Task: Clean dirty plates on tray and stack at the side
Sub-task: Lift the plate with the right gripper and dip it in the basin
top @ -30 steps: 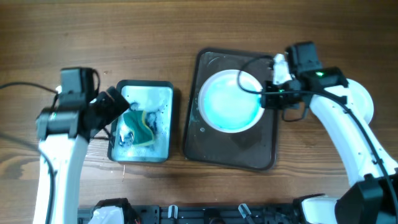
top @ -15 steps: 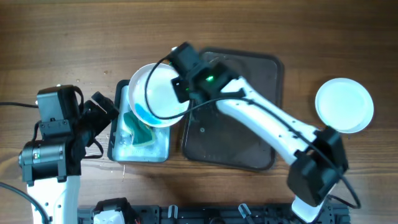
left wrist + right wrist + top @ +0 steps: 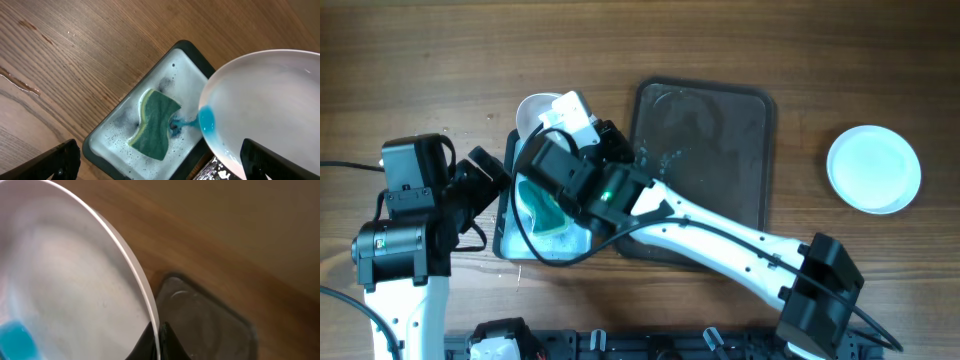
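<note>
My right gripper point(image 3: 558, 132) is shut on the rim of a white plate point(image 3: 538, 112) and holds it tilted steeply over the soapy basin point(image 3: 582, 240). In the right wrist view the fingertips point(image 3: 158, 339) pinch the plate point(image 3: 65, 280) at its edge. Blue liquid point(image 3: 206, 120) runs off the plate point(image 3: 270, 95) into the basin point(image 3: 115, 145), beside the green-and-yellow sponge point(image 3: 156, 124). My left gripper point(image 3: 160, 167) is open and empty just above the basin's left side point(image 3: 492, 178). The dark tray point(image 3: 705, 170) holds no plate. A clean white plate point(image 3: 873, 168) lies at the far right.
The right arm stretches across the tray's front edge point(image 3: 710, 262) from the lower right. The tray point(image 3: 210, 320) shows wet smears. Bare wooden table point(image 3: 440, 60) lies behind and left of the basin. A cable point(image 3: 350, 140) runs off to the left.
My right arm has carried the plate from the tray to the basin and tipped it up steeply. The blue liquid now drips off. The left gripper has stayed open and hovers.
</note>
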{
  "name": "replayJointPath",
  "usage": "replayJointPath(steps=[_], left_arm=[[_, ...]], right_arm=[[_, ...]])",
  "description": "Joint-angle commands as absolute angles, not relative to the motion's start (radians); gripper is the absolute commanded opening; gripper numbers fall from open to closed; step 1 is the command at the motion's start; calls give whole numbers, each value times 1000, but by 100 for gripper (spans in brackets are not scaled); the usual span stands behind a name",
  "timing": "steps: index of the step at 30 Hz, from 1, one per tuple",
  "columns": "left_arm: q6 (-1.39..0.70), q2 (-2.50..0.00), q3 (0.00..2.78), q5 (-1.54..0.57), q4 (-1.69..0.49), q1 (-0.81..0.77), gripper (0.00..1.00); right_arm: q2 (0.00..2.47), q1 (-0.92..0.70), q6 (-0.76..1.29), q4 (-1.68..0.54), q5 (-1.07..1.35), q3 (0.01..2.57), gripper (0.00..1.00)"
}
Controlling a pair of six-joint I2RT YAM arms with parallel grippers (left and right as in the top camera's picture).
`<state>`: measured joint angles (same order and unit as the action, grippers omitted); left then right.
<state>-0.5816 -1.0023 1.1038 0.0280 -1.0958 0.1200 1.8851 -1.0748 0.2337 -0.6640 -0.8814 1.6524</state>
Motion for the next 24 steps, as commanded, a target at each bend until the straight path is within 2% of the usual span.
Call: replayJointPath(steps=[1, 11, 24], left_arm=[[-580, -1004, 1117, 19, -1093, 127, 100], [-580, -1004, 1117, 20, -1093, 127, 100], [-580, -1004, 1117, 19, -1093, 127, 100]], right_arm=[[1845, -1113, 177, -633, -1077, 1676, 4], [1845, -1177, -50, -490, -1246, 1676, 4], [1845, -1179, -157, -373, -1261, 1676, 4]])
